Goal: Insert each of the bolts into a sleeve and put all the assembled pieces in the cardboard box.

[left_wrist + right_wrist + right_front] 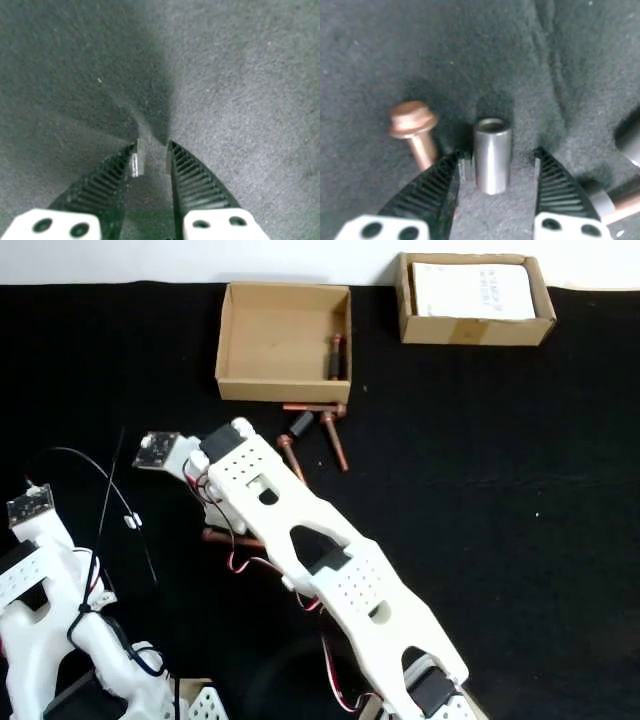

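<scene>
My right gripper (497,155) is open low over the black cloth, with a grey sleeve (492,155) lying between its fingers, untouched on either side. A copper bolt (415,125) lies just outside one finger. In the high view the right arm (300,530) stretches to the table's left centre. The cardboard box (240,340) at the back holds one assembled piece (335,355). Three loose bolts (335,440) and a dark sleeve (300,425) lie in front of it. My left gripper (153,150) is narrowly open over bare cloth and holds nothing.
A second cardboard box (475,330) with white paper inside stands at the back right. Another bolt (222,536) lies partly under the right arm. The left arm (40,580) sits at the front left with loose cables (110,500) beside it.
</scene>
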